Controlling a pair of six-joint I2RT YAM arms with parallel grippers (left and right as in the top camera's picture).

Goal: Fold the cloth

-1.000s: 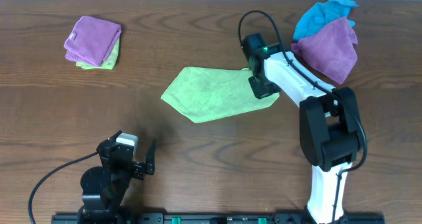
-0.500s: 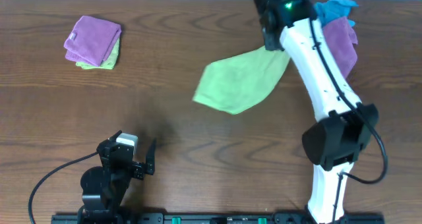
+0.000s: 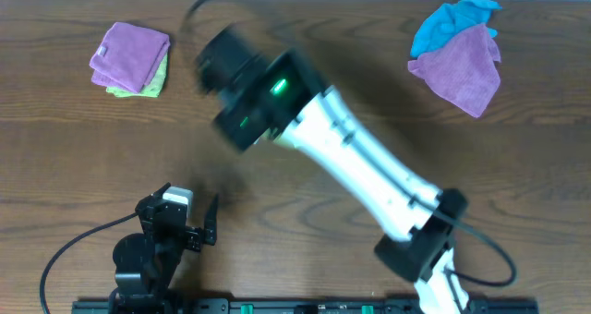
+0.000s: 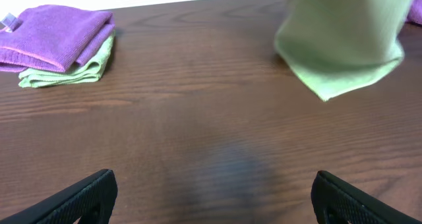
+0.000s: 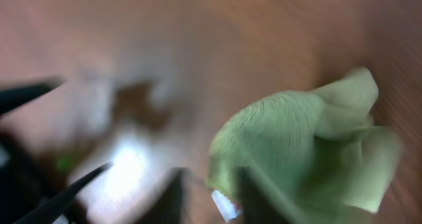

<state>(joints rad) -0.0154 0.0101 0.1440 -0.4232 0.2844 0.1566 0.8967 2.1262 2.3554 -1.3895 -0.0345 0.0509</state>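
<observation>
The lime-green cloth [image 4: 343, 43] hangs in the upper right of the left wrist view, its lower corner just above the table. Seen from the right wrist, the cloth [image 5: 297, 138] is bunched against the right-hand finger, with a white tag at its edge. That picture is blurred by motion. My right gripper [image 5: 211, 197] has its two dark fingers apart, with the cloth's edge between them. From overhead my right arm [image 3: 305, 120] reaches across the middle and covers the cloth. My left gripper [image 4: 214, 197] stands wide open over bare table near the front edge.
A folded purple cloth [image 3: 134, 51] lies on a folded green one [image 4: 66, 69] at the back left. A purple cloth [image 3: 462, 69] and a blue cloth [image 3: 448, 23] are heaped at the back right. My left arm [image 3: 162, 235] rests at the front left.
My right arm has swung from the back right to the left of centre, taking the cloth with it. Its jaws have come apart. The left arm has not moved.
</observation>
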